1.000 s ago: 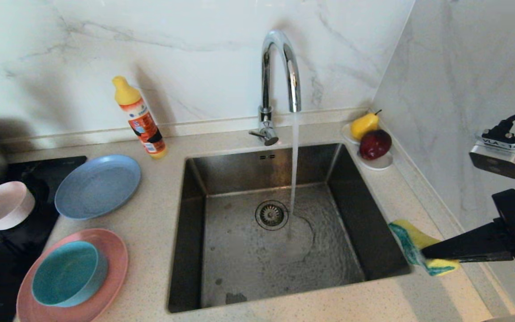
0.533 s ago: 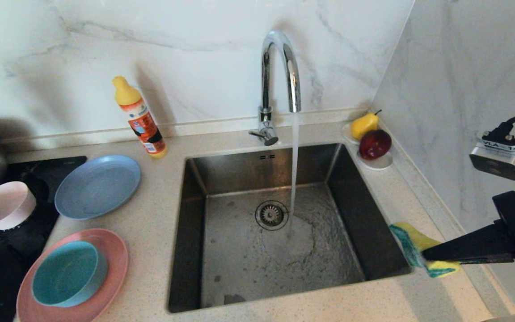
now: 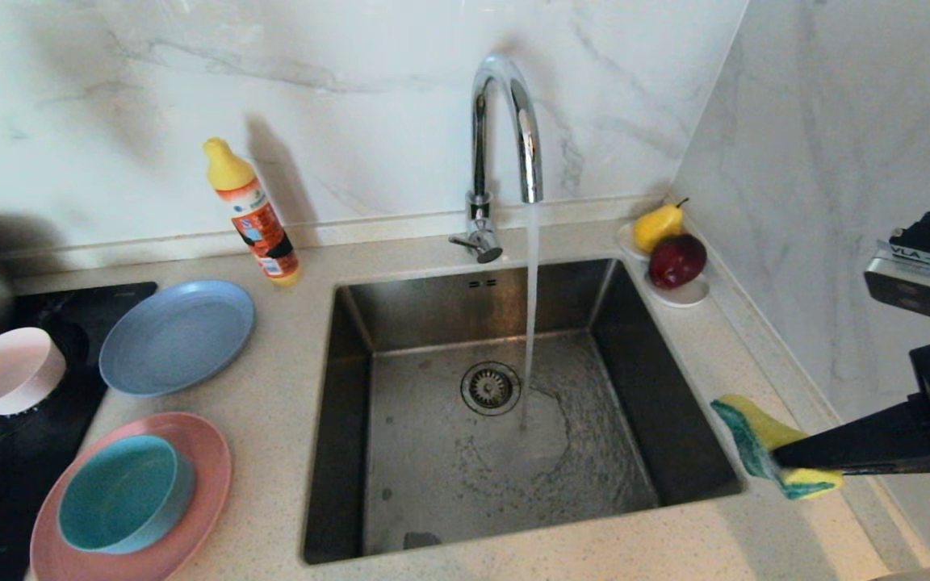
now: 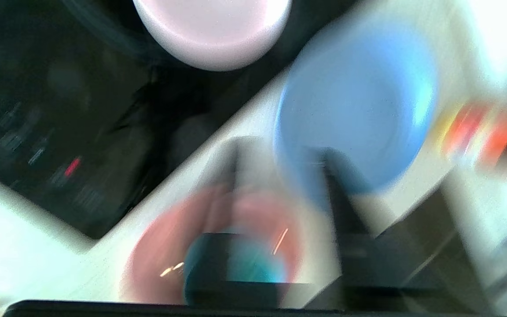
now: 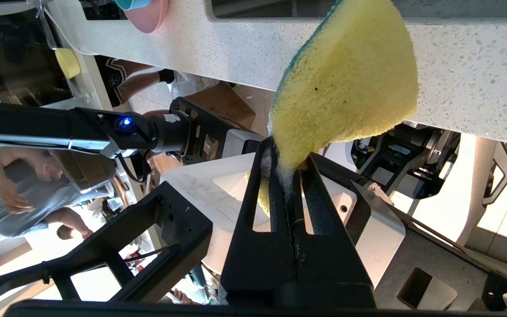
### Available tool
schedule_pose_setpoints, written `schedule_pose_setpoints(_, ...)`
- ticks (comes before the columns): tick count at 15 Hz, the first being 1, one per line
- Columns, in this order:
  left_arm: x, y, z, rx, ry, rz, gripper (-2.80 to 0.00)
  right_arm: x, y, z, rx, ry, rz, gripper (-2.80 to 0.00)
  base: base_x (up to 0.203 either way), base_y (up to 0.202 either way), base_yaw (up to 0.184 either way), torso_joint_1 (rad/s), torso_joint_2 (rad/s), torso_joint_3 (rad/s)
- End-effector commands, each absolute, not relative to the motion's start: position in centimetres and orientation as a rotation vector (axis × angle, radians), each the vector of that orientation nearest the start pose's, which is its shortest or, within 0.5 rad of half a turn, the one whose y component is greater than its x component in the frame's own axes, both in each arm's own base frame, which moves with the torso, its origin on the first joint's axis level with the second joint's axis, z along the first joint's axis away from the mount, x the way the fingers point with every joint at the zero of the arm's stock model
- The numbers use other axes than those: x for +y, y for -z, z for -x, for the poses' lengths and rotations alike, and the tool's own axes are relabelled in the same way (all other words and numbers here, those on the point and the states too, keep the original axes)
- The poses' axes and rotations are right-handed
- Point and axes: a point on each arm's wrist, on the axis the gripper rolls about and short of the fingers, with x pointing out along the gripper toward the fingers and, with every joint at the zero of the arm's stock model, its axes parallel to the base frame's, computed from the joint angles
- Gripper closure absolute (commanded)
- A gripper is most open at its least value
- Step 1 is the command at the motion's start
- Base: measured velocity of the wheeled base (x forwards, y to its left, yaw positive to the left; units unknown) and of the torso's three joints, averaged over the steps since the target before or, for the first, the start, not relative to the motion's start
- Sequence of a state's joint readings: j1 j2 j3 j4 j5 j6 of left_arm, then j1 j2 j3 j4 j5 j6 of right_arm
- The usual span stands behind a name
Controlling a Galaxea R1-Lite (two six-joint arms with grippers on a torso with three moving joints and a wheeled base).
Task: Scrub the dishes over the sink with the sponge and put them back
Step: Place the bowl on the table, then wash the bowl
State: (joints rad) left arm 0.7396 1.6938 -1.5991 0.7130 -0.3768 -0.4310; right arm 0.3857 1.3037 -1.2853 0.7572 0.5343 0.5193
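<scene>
Four dishes wait on the counter to the left of the sink point(image 3: 336, 420), well apart from the working hand: a pale pink bowl point(image 3: 5, 369) on the black hob point(image 3: 69, 307), a grey-blue plate point(image 3: 177, 336) beside it, and a teal bowl point(image 3: 122, 494) nested in a salmon-pink plate point(image 3: 207, 460), apparently stacked to save room. The left gripper point(image 4: 280, 211) hangs above this group, its view blurred, its fingers closed on nothing that can be made out. Water runs from the chrome tap point(image 3: 505, 121) into the basin, ready for scrubbing. At the sink's near right corner, the right gripper point(image 3: 780, 464) pinches the sponge point(image 3: 756, 440) at one end, so its bent body juts past the fingertips toward the basin, free to meet a dish.
</scene>
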Motion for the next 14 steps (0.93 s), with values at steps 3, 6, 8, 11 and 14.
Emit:
schedule_pose_setpoints(3,14.5,-26.3,-18.6,0.879,-0.348,0.659,0.0,7.3,-29.1,-15.0,1.016,-0.642,-0.518,0.0,0.0,0.0,0.0,0.0,0.0,0.0)
schedule_pose_setpoints(6,11.7,-23.2,-16.8,1.025,-0.251,0.592,0.0,7.3,-29.2,-15.0,1.013,-0.642,-0.52,0.0,0.0,0.0,0.0,0.0,0.0,0.0)
schedule_pose_setpoints(8,10.6,-21.5,-16.2,1.084,-0.208,0.573,0.0,7.3,-29.1,-14.9,1.016,-0.641,-0.52,0.0,0.0,0.0,0.0,0.0,0.0,0.0)
schedule_pose_setpoints(11,9.8,-19.5,-16.1,1.117,-0.207,0.533,-2.8,7.3,-29.0,-15.0,1.019,-0.638,-0.519,0.0,0.0,0.0,0.0,0.0,0.0,0.0)
schedule_pose_setpoints(14,10.0,-18.8,-16.7,1.093,-0.232,0.519,-2.8,7.3,-28.9,-14.9,1.021,-0.638,-0.518,0.0,0.0,0.0,0.0,0.0,0.0,0.0)
